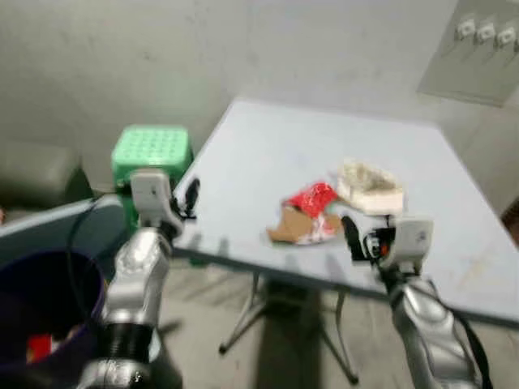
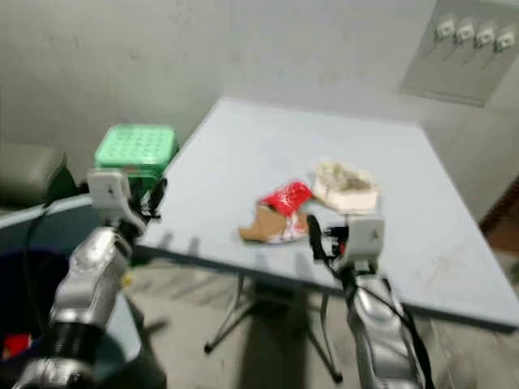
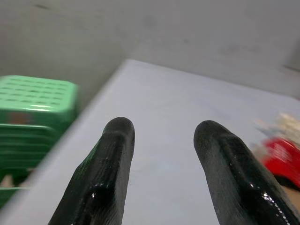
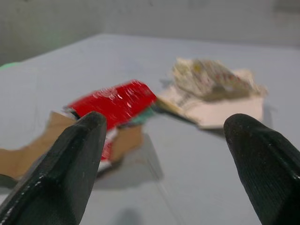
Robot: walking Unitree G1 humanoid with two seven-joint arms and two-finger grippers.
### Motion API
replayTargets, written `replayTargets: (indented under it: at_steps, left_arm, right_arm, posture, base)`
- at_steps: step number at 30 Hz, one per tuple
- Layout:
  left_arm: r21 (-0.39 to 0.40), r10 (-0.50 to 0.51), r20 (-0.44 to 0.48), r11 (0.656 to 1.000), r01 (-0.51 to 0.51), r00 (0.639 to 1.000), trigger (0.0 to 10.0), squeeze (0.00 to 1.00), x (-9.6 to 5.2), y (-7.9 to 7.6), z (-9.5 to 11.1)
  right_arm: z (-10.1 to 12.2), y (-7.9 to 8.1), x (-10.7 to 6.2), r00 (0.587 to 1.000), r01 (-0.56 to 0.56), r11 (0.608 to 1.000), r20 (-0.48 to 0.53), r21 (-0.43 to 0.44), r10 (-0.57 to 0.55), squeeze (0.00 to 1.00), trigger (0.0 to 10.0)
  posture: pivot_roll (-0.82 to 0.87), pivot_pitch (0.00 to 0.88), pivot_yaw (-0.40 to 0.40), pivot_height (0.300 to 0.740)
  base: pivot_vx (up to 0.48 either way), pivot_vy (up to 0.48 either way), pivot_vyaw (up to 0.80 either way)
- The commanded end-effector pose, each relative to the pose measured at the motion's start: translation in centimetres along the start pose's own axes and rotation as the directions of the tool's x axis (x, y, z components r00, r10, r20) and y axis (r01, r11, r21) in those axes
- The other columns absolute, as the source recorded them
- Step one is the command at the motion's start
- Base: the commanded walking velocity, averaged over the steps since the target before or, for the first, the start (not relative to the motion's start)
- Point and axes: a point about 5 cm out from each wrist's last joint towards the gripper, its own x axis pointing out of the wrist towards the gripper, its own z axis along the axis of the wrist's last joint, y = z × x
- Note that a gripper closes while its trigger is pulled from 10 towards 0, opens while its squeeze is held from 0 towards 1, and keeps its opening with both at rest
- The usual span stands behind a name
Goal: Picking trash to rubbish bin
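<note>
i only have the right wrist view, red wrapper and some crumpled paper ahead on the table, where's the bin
Observer: The dark rubbish bin stands at the robot's left, beside the table.
Operator: anything else on that side
Observer: A green stool stands by the table's left edge.
Operator: what's the left arm doing
Observer: The left gripper is raised at the table's left edge, fingers apart, holding nothing.
</note>
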Motion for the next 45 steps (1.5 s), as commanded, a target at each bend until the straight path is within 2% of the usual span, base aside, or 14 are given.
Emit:
replayTargets:
  at_steps: [1, 7, 11, 13, 14, 16, 17, 20, 28, 29, 33, 34, 40, 45]
  left_arm:
    - [0.044, 0.019, -0.012, 0.999, -0.018, 1.000, 10.0, 0.00, 0.3, 0.2, 0.3]
    - [0.009, -0.041, -0.055, 0.999, 0.042, 0.998, 10.0, 0.00, 0.5, -0.4, 0.0]
    - [0.038, -0.096, -0.064, 0.994, 0.099, 0.993, 10.0, 0.00, 0.6, -1.0, 0.1]
    - [0.093, -0.181, -0.076, 0.978, 0.188, 0.980, 10.0, 0.00, 0.5, -2.0, 0.1]
    - [0.143, -0.249, -0.094, 0.955, 0.260, 0.964, 10.0, 0.00, 0.4, -2.9, -0.1]
    - [0.155, -0.267, -0.100, 0.947, 0.281, 0.958, 10.0, 0.00, 0.4, -3.2, -0.1]
    - [0.165, -0.306, -0.116, 0.932, 0.322, 0.945, 10.0, 0.00, 0.3, -3.9, -0.3]
    - [0.162, -0.358, -0.128, 0.912, 0.376, 0.925, 10.0, 0.00, 0.2, -4.6, -0.3]
    - [0.141, -0.478, -0.103, 0.861, 0.488, 0.873, 10.0, 0.00, -0.1, -6.6, 0.3]
    - [0.144, -0.503, -0.105, 0.846, 0.514, 0.858, 10.0, 0.00, -0.3, -6.9, 0.3]
    - [0.136, -0.535, -0.104, 0.828, 0.545, 0.839, 10.0, 0.00, -0.4, -7.4, 0.4]
    - [0.136, -0.550, -0.103, 0.818, 0.559, 0.829, 10.0, 0.00, -0.4, -7.6, 0.6]
    - [0.133, -0.580, -0.095, 0.798, 0.588, 0.809, 10.0, 0.00, -0.6, -8.1, 1.0]
    - [0.136, -0.589, -0.090, 0.792, 0.595, 0.803, 10.0, 0.00, -0.7, -8.3, 1.3]
  right_arm:
    - [0.1, 0.2, -0.1, 1.000, -0.020, 0.999, -0.013, 0.030, 0.020, 0.00, 10.0]
    - [0.1, 0.0, -0.4, 0.999, -0.027, 0.999, -0.028, 0.018, 0.028, 0.00, 10.0]
    - [0.0, 0.1, -0.5, 0.998, -0.024, 0.999, -0.052, 0.042, 0.026, 0.00, 10.0]
    - [0.1, 0.3, -0.5, 0.997, -0.048, 0.998, -0.053, 0.048, 0.050, 0.00, 10.0]
    - [0.2, 0.3, -0.4, 0.997, -0.050, 0.998, -0.056, 0.048, 0.053, 0.00, 10.0]
    - [0.3, 0.3, -0.3, 0.997, -0.050, 0.998, -0.057, 0.047, 0.052, 0.00, 10.0]
    - [0.4, 0.3, -0.1, 0.997, -0.054, 0.995, -0.055, 0.081, 0.059, 0.00, 10.0]
    - [0.6, 0.3, 0.2, 0.997, -0.054, 0.996, -0.057, 0.078, 0.059, 0.00, 10.0]
    - [1.8, -0.1, 2.6, 0.996, -0.068, 0.990, -0.041, 0.121, 0.073, 0.00, 10.0]
    - [1.8, -0.3, 3.3, 0.997, -0.056, 0.989, -0.048, 0.136, 0.064, 0.00, 10.0]
    - [1.8, -0.4, 4.1, 0.997, -0.055, 0.988, -0.046, 0.143, 0.062, 0.00, 10.0]
    - [1.7, -0.5, 4.8, 0.996, -0.051, 0.986, -0.059, 0.161, 0.061, 0.00, 10.0]
    - [1.3, -0.6, 6.1, 0.994, -0.024, 0.977, -0.098, 0.211, 0.046, 0.00, 10.0]
    - [0.8, -0.9, 7.0, 0.991, 0.016, 0.950, -0.128, 0.311, 0.025, 0.00, 10.0]
  posture:
    - [-0.05, 0.000, -0.057, 0.740]
    - [-0.06, 0.000, -0.051, 0.740]
    - [-0.06, 0.000, -0.048, 0.740]
    - [-0.06, 0.000, -0.048, 0.740]
    - [-0.06, 0.000, -0.049, 0.740]
    - [-0.06, 0.000, -0.048, 0.740]
    - [-0.06, 0.000, -0.047, 0.740]
    - [-0.06, 0.000, -0.045, 0.740]
    - [-0.06, 0.000, -0.035, 0.740]
    - [-0.06, 0.000, -0.035, 0.740]
    - [-0.07, 0.000, -0.029, 0.740]
    - [-0.06, 0.000, -0.027, 0.740]
    - [-0.06, 0.000, -0.024, 0.740]
    - [-0.06, 0.000, -0.023, 0.740]
  base:
    - [0.000, 0.000, 0.00]
    - [0.000, 0.000, 0.00]
    - [0.000, 0.000, 0.00]
    - [0.000, 0.000, 0.00]
    - [0.000, 0.000, 0.00]
    - [0.000, 0.000, 0.00]
    - [0.000, 0.000, 0.00]
    - [0.000, 0.000, 0.00]
    - [0.000, 0.000, 0.00]
    - [0.000, 0.000, 0.00]
    - [0.000, 0.000, 0.00]
    - [0.000, 0.000, 0.00]
    - [0.000, 0.000, 0.00]
    - [0.000, 0.000, 0.00]
